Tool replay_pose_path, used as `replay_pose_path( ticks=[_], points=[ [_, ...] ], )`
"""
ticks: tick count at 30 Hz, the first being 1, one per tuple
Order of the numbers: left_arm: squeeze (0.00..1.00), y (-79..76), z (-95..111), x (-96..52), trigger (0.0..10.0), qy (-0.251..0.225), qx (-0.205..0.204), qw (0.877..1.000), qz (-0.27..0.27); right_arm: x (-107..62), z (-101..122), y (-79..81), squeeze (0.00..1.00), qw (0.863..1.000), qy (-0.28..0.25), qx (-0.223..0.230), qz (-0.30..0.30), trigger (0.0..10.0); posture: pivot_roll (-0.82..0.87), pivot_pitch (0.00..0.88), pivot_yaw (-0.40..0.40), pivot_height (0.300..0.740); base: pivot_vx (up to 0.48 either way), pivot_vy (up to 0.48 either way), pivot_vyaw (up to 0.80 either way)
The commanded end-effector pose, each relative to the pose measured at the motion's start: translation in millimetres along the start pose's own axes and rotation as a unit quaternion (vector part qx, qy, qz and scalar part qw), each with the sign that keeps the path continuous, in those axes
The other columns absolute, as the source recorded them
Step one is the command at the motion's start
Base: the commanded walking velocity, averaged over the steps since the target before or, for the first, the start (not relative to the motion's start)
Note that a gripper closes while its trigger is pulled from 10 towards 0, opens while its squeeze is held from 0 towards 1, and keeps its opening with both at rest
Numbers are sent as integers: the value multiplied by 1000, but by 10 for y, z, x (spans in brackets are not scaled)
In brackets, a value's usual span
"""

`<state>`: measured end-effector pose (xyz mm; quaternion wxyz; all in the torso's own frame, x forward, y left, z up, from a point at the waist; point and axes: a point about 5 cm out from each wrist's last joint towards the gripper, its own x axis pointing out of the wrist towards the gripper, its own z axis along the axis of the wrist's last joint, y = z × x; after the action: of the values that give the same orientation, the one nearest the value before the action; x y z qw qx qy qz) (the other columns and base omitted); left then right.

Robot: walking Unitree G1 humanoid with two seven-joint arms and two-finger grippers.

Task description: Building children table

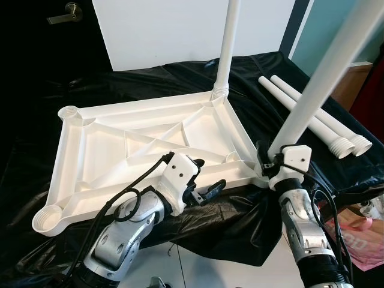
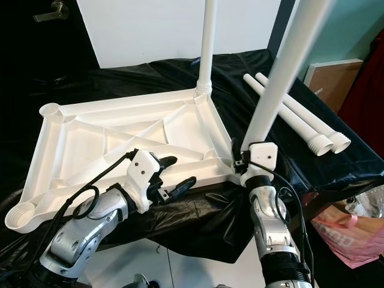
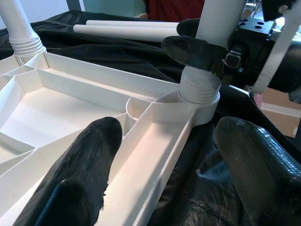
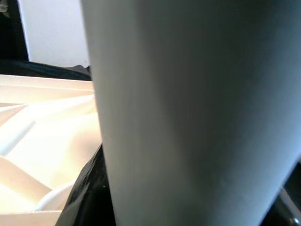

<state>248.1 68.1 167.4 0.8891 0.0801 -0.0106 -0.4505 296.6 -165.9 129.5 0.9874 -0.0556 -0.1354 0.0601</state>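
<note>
The right gripper (image 2: 243,157) clasps a white plastic table leg (image 2: 282,72) just above its threaded base, at the near right corner socket of an upturned white tabletop (image 1: 102,144). Its black fingers (image 3: 195,51) wrap the leg from both sides, and the leg rises upright and slightly tilted, out past the top of the picture. In the right wrist view the leg (image 4: 197,113) looms very close as a broad pale column.

The left gripper (image 1: 204,180) hovers at the tabletop's near edge, left of that corner, with its two black fingers (image 3: 89,160) spread wide and holding nothing. One finger lies over the ribbed underside, the other over the black cloth just off the rim.

The tabletop lies underside up, showing diagonal stiffening ribs and a round socket at each corner. A second leg (image 1: 227,48) stands upright in the far right socket. The far left socket (image 1: 69,113) and the near left socket (image 1: 48,219) hold no leg. Two loose legs (image 1: 312,117) lie side by side on the cloth to the right, threaded ends toward the near side.

Everything rests on a crumpled glossy black sheet (image 1: 240,222) draped over a low surface. Beyond it a white panel (image 1: 162,30) leans against a dark door with a metal lever handle (image 1: 65,13). A teal wall (image 1: 336,30) and a wooden board (image 2: 327,75) stand at the far right, and a pink bag (image 2: 354,240) sits on the floor at the near right.
</note>
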Motion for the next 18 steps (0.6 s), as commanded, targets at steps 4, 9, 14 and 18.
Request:
replay_pose_path(
  ticks=[4,9,14,18],
  points=[
    [0,-38,19,17,10000,2,5,999,-34,-156,-301,72,0,997,71,7,38,10000,-8,68,-11,740,0,0,0],
    [0,-35,24,18,10000,1,4,999,-35,-165,-357,41,0,995,86,38,35,10000,-9,64,-11,740,0,0,0],
    [0,-35,27,25,10000,0,6,999,-35,-150,-427,24,0,989,109,93,39,10000,-10,61,-9,740,0,0,0],
    [0,-36,32,27,10000,-1,5,999,-36,-129,-437,15,0,988,112,98,47,10000,-8,64,-7,740,0,0,0]
  ],
)
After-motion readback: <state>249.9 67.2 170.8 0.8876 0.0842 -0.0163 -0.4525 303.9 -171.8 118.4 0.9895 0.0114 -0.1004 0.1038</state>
